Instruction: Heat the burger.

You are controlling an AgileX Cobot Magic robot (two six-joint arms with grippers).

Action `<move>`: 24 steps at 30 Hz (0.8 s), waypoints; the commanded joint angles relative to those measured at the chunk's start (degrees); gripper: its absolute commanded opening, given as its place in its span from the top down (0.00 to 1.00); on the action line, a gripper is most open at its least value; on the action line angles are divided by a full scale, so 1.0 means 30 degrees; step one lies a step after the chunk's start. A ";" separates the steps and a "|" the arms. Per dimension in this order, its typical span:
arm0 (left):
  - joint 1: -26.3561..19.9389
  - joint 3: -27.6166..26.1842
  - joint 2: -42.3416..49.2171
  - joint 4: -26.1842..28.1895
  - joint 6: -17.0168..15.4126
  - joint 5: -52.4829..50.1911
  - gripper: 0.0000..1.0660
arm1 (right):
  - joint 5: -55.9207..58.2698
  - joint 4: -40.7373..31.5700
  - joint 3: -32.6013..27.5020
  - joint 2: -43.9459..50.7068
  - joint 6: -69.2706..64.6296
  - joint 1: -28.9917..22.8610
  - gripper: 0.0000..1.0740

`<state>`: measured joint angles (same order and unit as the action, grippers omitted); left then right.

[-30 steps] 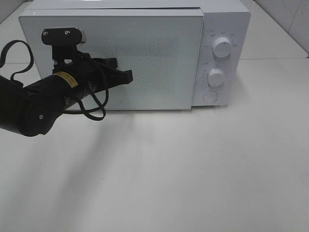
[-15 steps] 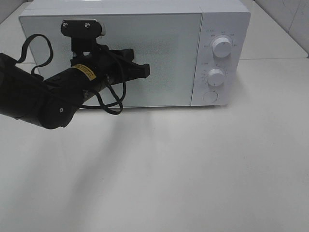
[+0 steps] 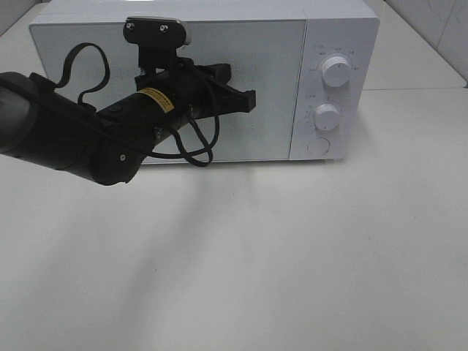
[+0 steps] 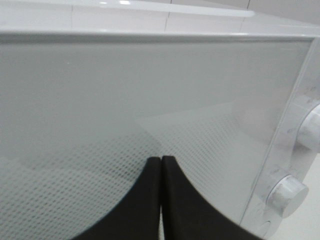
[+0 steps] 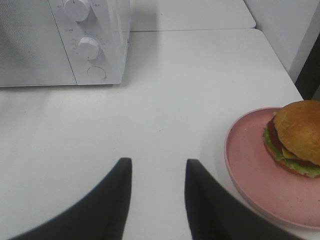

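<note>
The burger [image 5: 295, 137], with a golden-brown bun and green and yellow fillings, lies on a pink plate [image 5: 255, 175] in the right wrist view; it is outside the exterior high view. My right gripper [image 5: 158, 164] hovers open over the bare table beside the plate, holding nothing. The white microwave [image 3: 219, 80] stands at the back with its door closed. My left gripper [image 3: 251, 101] is shut and empty, its tip close to the door's glass [image 4: 150, 90], right of the door's middle. The closed fingertips [image 4: 155, 167] show against the mesh pattern.
Two round knobs [image 3: 336, 71] [image 3: 327, 116] and a round button [image 3: 317, 146] sit on the microwave's right panel. The microwave [image 5: 60, 45] also shows in the right wrist view. The white table [image 3: 292, 248] extends in front. A tiled wall rises at the far right.
My left arm has swept to the right across the microwave door, which looked slightly ajar a second ago and now sits flush. The left gripper stayed shut.
</note>
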<state>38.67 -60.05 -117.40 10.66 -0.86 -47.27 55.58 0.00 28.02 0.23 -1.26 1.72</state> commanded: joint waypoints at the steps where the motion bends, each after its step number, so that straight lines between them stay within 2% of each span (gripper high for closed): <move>1: -0.0649 -0.1757 -0.0439 0.3992 0.0497 -0.1070 1.00 | -0.0134 0.0000 -0.0019 0.0554 0.0019 0.0057 0.64; 2: -0.0477 -0.2024 -0.0497 0.4183 0.0859 -0.0840 1.00 | -0.0134 0.0000 -0.0019 0.0554 0.0019 0.0057 0.64; 11: -0.0325 -0.2158 -0.0477 0.4183 0.0917 -0.0764 1.00 | -0.0134 0.0000 -0.0019 0.0554 0.0019 0.0057 0.64; 21: 0.0554 -0.2177 0.0516 0.4106 0.1471 0.1681 1.00 | -0.0134 0.0000 -0.0019 0.0554 0.0019 0.0057 0.64; 24: 0.0859 -0.2177 0.0859 0.4106 0.1795 0.3342 1.00 | -0.0134 0.0000 -0.0019 0.0554 0.0019 0.0057 0.64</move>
<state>42.28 -65.43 -115.62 17.82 4.24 -37.30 55.58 0.00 28.02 0.23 -1.26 1.72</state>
